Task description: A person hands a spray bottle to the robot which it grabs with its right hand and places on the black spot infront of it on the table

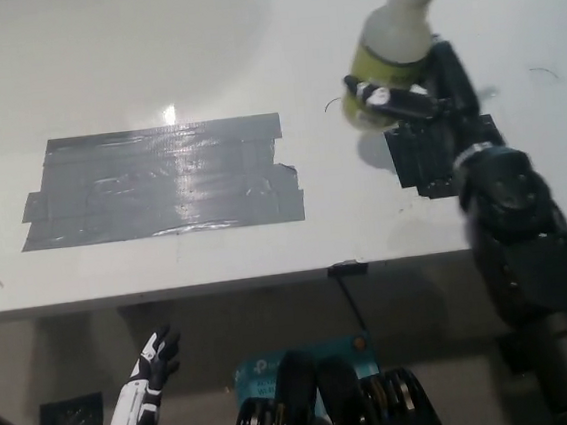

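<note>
Fingers (393, 98) of the right hand (424, 108) grip the spray bottle (394, 51), yellow label on it, far right of the grey tape patch (160, 181); left hand (149, 381) rests open below the table (99, 69).

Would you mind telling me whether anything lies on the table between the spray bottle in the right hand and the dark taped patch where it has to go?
Nothing visible does. The right hand holds the spray bottle above the table, behind and slightly left of the dark taped patch, and the white surface between them is bare.

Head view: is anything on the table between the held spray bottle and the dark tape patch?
Nothing: in the head view only bare white table separates the spray bottle, held by the right hand, from the tape patch.
</note>
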`<state>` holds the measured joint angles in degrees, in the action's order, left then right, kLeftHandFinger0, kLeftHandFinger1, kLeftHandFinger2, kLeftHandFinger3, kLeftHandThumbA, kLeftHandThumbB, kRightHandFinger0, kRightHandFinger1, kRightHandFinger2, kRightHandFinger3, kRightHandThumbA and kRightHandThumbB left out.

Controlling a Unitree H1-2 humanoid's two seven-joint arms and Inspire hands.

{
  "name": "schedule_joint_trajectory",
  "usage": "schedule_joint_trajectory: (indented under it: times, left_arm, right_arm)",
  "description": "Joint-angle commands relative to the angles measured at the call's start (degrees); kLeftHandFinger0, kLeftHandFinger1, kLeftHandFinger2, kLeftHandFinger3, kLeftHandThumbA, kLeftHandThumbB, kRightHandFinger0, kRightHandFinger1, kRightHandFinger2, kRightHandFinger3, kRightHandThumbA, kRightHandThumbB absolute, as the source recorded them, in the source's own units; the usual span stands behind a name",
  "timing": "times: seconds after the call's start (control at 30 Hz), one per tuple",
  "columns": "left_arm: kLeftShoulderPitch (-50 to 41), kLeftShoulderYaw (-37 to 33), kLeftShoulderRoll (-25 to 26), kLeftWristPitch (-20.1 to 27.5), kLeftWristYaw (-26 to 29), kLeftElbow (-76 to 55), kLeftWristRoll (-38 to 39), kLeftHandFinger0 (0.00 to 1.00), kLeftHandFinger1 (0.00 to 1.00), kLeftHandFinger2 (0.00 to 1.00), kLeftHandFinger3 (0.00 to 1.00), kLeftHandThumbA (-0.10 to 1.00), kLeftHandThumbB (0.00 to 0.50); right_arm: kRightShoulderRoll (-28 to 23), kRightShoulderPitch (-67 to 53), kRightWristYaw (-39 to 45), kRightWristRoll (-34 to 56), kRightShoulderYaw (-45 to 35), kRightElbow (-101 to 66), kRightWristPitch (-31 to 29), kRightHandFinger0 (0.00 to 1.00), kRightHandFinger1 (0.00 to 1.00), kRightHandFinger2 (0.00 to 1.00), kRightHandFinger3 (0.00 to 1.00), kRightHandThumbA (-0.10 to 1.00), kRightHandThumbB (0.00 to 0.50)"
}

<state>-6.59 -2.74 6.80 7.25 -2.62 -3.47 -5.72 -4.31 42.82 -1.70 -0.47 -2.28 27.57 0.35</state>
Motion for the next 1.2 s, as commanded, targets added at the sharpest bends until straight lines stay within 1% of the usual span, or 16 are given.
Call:
schedule_joint_trajectory:
  times: [0.0,0.13,0.3,0.33,0.5,0.57,0.63,0.77,0.83,0.87,0.93,1.03,1.07,1.1,1.13,1.17]
  left_arm:
    - [-0.07,0.18,0.33,1.28,-0.49,-0.46,0.79,1.0,1.0,1.0,1.0,1.0,0.027]
    - [-0.25,0.11,0.01,0.41,-0.43,-1.04,0.82,1.0,1.0,1.0,1.0,1.0,0.018]
    - [0.0,0.14,0.04,0.4,-0.38,-0.94,0.74,1.0,1.0,1.0,1.0,1.0,0.009]
    - [0.21,0.18,0.12,0.42,-0.37,-0.97,0.66,1.0,1.0,1.0,1.0,1.0,0.022]
    - [0.4,0.09,0.07,0.78,-0.11,-1.05,0.12,1.0,1.0,1.0,1.0,1.0,0.0]
    - [0.43,0.12,0.02,0.49,-0.23,-1.26,0.4,1.0,1.0,1.0,1.0,1.0,0.003]
    - [0.48,0.11,0.07,0.78,-0.27,-1.17,0.46,1.0,1.0,1.0,1.0,1.0,0.0]
    - [0.56,0.07,0.07,1.07,-0.21,-1.14,0.31,1.0,1.0,1.0,1.0,1.0,0.002]
    - [0.54,0.1,0.01,0.92,-0.24,-1.28,0.5,1.0,1.0,1.0,1.0,1.0,0.0]
    - [0.54,0.11,0.02,0.97,-0.25,-1.24,0.52,1.0,1.0,1.0,1.0,1.0,0.004]
    - [0.57,0.11,0.08,1.1,-0.23,-1.02,0.43,1.0,1.0,1.0,1.0,1.0,0.003]
    - [0.55,0.16,0.01,0.9,-0.15,-1.1,0.42,1.0,1.0,1.0,1.0,1.0,0.007]
    - [0.6,0.17,-0.01,0.82,-0.22,-1.19,0.57,1.0,1.0,1.0,1.0,1.0,0.007]
    - [0.63,0.15,0.0,0.8,-0.23,-1.22,0.55,1.0,1.0,1.0,1.0,1.0,0.005]
    - [0.65,0.14,0.01,0.8,-0.23,-1.24,0.52,1.0,1.0,1.0,1.0,1.0,0.004]
    - [0.65,0.12,0.02,0.83,-0.19,-1.28,0.38,1.0,1.0,1.0,1.0,1.0,0.004]
  right_arm:
    - [-2.61,0.89,0.42,-0.12,-0.78,-3.05,-6.63,0.14,0.33,0.51,0.52,0.76,0.412]
    - [-3.7,-0.56,0.03,0.24,-1.17,-1.66,-6.59,0.08,0.31,0.5,0.52,0.74,0.387]
    - [-4.58,-0.93,-0.17,-0.63,-0.79,1.77,-8.27,0.1,0.28,0.47,0.51,0.68,0.34]
    - [-4.64,-0.76,-0.05,-0.51,-0.81,3.02,-8.76,0.08,0.27,0.46,0.51,0.68,0.352]
    - [-4.32,-0.19,-1.01,-0.69,-0.95,6.76,-8.25,0.07,0.27,0.47,0.52,0.7,0.396]
    - [-4.27,0.36,-1.66,-1.18,-0.77,9.11,-9.46,0.12,0.29,0.48,0.51,0.71,0.399]
    - [-4.08,0.64,-2.63,-1.98,-0.52,10.64,-9.48,0.08,0.27,0.47,0.47,0.75,0.427]
    - [-4.09,1.04,-4.17,-3.93,0.46,12.94,-11.91,0.04,0.24,0.44,0.42,0.74,0.409]
    - [-3.96,1.22,-4.6,-4.3,0.73,14.04,-13.11,0.06,0.24,0.43,0.36,0.73,0.414]
    - [-3.98,1.31,-5.34,-5.23,1.23,14.89,-13.96,0.08,0.26,0.43,0.33,0.74,0.398]
    - [-4.12,1.38,-6.97,-7.38,2.36,16.43,-16.11,0.09,0.26,0.43,0.31,0.74,0.381]
    - [-4.1,1.39,-7.49,-7.31,2.41,17.49,-16.85,0.09,0.28,0.45,0.31,0.73,0.391]
    - [-4.24,1.37,-7.55,-7.21,2.33,17.87,-17.05,0.12,0.32,0.5,0.35,0.74,0.431]
    - [-4.35,1.24,-7.39,-7.13,2.33,17.94,-17.28,0.21,0.43,0.64,0.47,0.76,0.451]
    - [-4.42,1.17,-7.3,-7.09,2.33,18.06,-17.54,0.29,0.5,0.69,0.51,0.76,0.456]
    - [-4.57,0.99,-6.47,-6.7,2.37,18.04,-17.79,0.46,0.68,0.86,0.68,0.75,0.454]
